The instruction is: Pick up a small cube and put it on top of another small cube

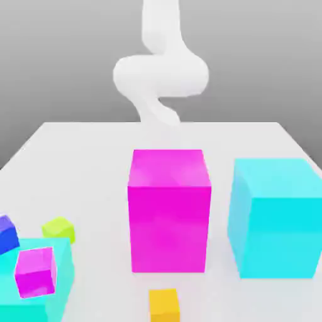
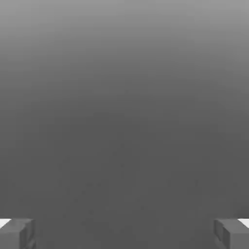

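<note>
The lime-green cube (image 1: 60, 229) sits on the table (image 1: 94, 151) at the exterior view's left, just behind a low cyan block (image 1: 55, 295) that carries a small magenta cube (image 1: 35, 270), with a small blue cube (image 1: 7, 233) close beside it at the frame's edge; nothing touches the green one, nothing has lifted it; the orange-yellow cube (image 1: 164, 304), its landing spot, waits alone at the front of the table, just ahead of the tall magenta block (image 1: 168, 210) and well apart from the green cube; its top is bare, so no stacking has happened; a big cyan block (image 1: 275, 217) stands off to the exterior view's right; and the arm (image 1: 160, 72) hangs high behind the magenta block, far from both small cubes; the claw (image 2: 124, 233) shows in the hand view with its two fingers (image 2: 17, 233) spread wide at opposite corners and nothing between them, so it is open and empty; by my reading the task has not begun in earnest: the reach to the green cube, the grasp, the carry across and the placing all remain, and the cluttered corner beside the green cube looks like the tight part.
</note>
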`<state>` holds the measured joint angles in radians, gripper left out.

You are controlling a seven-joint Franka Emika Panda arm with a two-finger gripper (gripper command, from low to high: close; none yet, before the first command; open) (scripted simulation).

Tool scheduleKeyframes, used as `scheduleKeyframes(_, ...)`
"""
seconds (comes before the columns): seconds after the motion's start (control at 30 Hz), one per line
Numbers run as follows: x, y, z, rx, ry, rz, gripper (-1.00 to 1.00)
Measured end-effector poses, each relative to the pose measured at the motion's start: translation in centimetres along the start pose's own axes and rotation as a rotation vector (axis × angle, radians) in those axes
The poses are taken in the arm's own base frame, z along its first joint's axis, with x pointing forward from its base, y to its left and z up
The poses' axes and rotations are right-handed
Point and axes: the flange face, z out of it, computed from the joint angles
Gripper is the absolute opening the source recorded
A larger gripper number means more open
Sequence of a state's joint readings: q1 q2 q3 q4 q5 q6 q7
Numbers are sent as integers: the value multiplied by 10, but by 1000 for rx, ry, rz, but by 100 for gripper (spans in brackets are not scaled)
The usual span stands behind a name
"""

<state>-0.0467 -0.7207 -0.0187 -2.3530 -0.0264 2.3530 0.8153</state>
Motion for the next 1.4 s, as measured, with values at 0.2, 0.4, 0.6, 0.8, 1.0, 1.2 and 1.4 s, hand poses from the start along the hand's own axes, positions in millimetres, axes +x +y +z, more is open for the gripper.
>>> scheduleKeyframes(0.2,18,105,143,-242,-71,152,0)
scheduleKeyframes(0.4,-4,245,240,-447,-168,328,0)
scheduleKeyframes(0.6,-67,386,285,-611,-283,538,0)
scheduleKeyframes(0.8,-113,437,322,-653,-329,590,0)
scheduleKeyframes(1.0,-127,450,341,-655,-330,591,-100)
scheduleKeyframes(1.2,-120,443,331,-653,-330,591,-100)
scheduleKeyframes(1.4,-92,421,299,-655,-345,579,-100)
